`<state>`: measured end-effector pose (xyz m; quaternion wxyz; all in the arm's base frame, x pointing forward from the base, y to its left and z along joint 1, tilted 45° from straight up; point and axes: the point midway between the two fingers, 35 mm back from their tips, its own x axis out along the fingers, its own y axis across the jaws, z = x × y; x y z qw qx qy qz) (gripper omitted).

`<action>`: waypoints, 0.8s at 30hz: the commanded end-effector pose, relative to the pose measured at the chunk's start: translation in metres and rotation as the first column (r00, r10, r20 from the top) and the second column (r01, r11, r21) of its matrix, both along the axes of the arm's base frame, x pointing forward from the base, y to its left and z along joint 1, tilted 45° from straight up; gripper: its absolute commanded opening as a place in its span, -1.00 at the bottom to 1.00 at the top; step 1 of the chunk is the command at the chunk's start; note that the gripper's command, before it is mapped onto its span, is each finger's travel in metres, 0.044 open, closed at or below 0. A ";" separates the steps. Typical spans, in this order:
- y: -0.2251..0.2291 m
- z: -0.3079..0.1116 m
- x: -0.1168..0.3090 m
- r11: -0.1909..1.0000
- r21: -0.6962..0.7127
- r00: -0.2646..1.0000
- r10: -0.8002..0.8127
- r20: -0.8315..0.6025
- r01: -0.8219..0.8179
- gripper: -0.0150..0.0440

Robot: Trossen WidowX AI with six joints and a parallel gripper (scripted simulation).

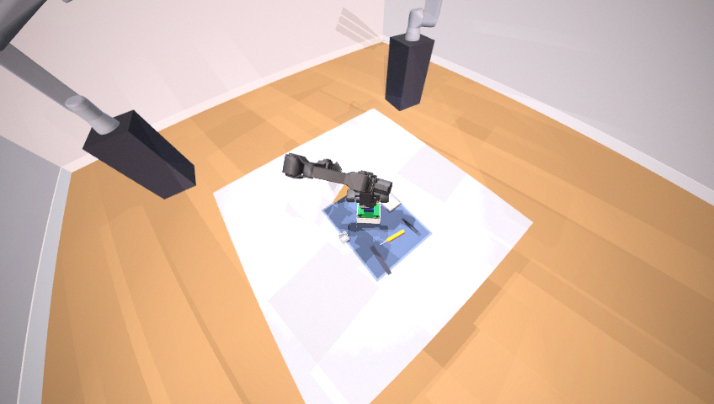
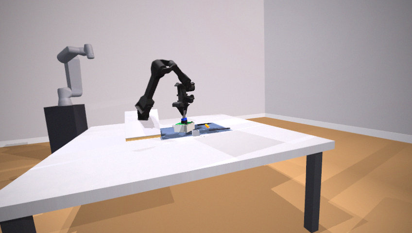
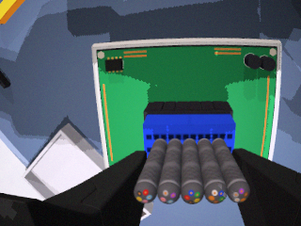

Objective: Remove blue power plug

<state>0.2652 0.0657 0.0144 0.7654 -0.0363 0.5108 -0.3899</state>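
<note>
My fingers [image 2: 184, 114] are part-open and clamped on the blue plug [image 2: 184, 119] [image 3: 189, 124], one each side of its grey cable bundle in the wrist view. Plug sits at the black socket [image 2: 183, 122] [image 3: 188, 107] on the green circuit board [image 1: 368, 213] [image 2: 179, 123] [image 3: 188, 75]; can't tell how deep. Grey tray [image 1: 391, 204] [image 3: 66, 160] near the board, no plug in it. Board's white box is on a blue mat [image 1: 376, 275] [image 2: 167, 136] [image 3: 42, 61], yellow-handled screwdriver [image 1: 396, 236] [image 2: 207, 125] alongside. Mat's on the white counter [image 1: 320, 300] [image 2: 173, 161]. Wood floor [image 1: 150, 300] [image 2: 231, 202], pale walls, grey arms on dark pedestals behind.
</note>
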 end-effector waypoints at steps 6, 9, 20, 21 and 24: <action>0.016 0.009 -0.001 0.996 -0.089 0.999 -0.031 -0.040 0.027 -0.49; 0.020 0.005 0.003 0.986 -0.153 0.996 -0.071 -0.062 0.061 -0.49; 0.016 0.010 -0.002 0.997 -0.075 0.999 -0.023 -0.035 0.020 -0.49; 0.016 0.013 -0.003 0.999 -0.051 1.000 -0.008 -0.026 0.006 -0.49; 0.012 0.017 -0.007 1.000 0.011 1.000 0.029 -0.001 -0.029 -0.49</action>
